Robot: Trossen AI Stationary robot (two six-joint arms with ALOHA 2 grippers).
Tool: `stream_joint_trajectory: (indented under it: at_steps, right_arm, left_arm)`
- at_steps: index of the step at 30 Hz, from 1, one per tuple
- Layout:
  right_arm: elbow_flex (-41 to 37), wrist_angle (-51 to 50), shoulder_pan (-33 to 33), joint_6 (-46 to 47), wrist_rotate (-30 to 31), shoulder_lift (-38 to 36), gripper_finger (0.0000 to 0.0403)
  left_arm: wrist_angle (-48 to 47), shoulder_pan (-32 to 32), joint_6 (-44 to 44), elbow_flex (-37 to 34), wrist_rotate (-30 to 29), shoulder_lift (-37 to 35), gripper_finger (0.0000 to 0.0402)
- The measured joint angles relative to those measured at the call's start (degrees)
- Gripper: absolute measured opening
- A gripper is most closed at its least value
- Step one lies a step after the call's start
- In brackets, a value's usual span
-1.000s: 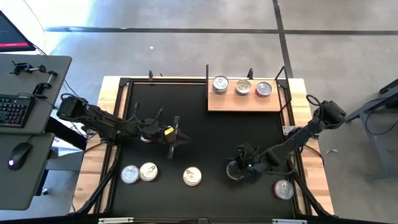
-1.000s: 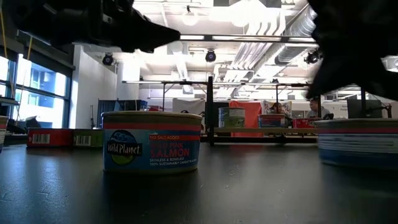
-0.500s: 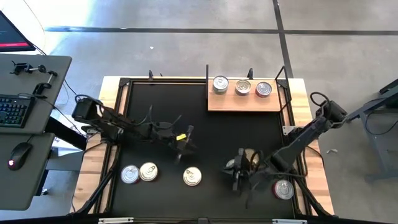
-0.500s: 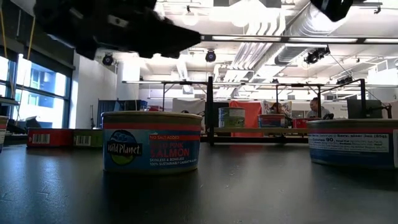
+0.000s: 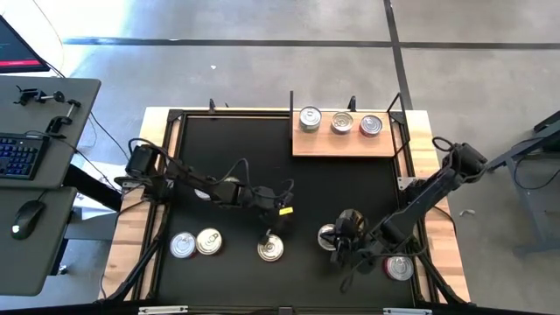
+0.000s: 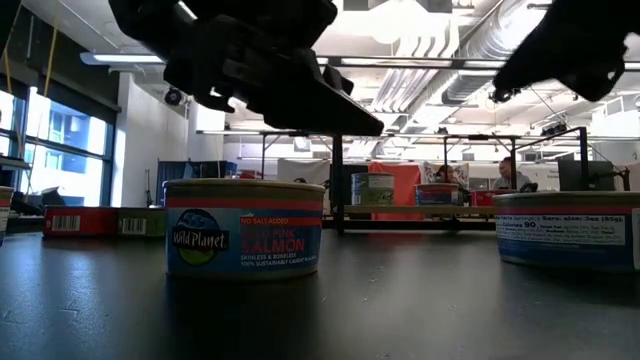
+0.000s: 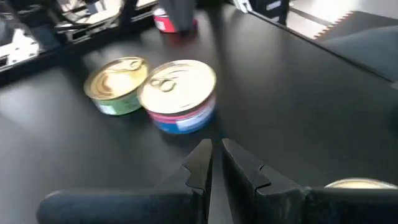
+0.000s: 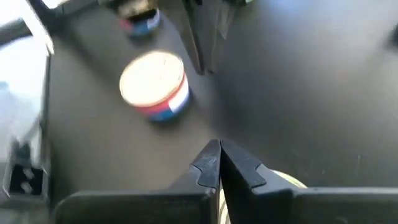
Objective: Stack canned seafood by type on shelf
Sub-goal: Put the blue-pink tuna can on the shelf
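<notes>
Three tins stand in a row on the wooden shelf (image 5: 343, 143) at the far right. Several more tins rest flat on the black mat: a pair at the near left (image 5: 182, 245) (image 5: 208, 241), a red-and-blue salmon tin (image 5: 270, 249) (image 6: 243, 228) in the near middle, one (image 5: 327, 234) beside the right gripper, and one (image 5: 398, 267) at the near right. My left gripper (image 5: 270, 233) (image 7: 216, 163) hangs shut just above and behind the salmon tin. My right gripper (image 5: 339, 243) (image 8: 219, 163) is shut above the mat, pointing toward the salmon tin (image 8: 154, 84).
Black frame rails run along the mat's sides, and upright posts stand at the shelf's corners (image 5: 291, 103). The left arm's cables trail over the mat's left half (image 5: 210, 188). A desk with a keyboard and mouse stands off the table's left (image 5: 26, 157).
My left gripper has swept from the mat's left-middle toward the right and near edge, ending over the salmon tin and dropping lower in the low view. My right arm has risen clear of the tin beside it and shifted slightly toward the near edge. The tin beside my right gripper has shifted slightly left and turned.
</notes>
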Motion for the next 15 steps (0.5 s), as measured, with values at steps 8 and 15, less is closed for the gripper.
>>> stream_joint_trajectory:
  at_steps: [8,15]
  right_arm:
    - [-0.07,1.67,-3.59,-4.52,-15.47,6.88,0.0]
    - [-0.03,8.41,-9.22,-3.31,-12.55,12.93,0.0]
  left_arm:
    - [0.3,-0.46,0.9,0.11,0.11,0.68,0.0028]
    - [-1.14,-0.18,1.95,0.11,-0.25,-0.14,0.0028]
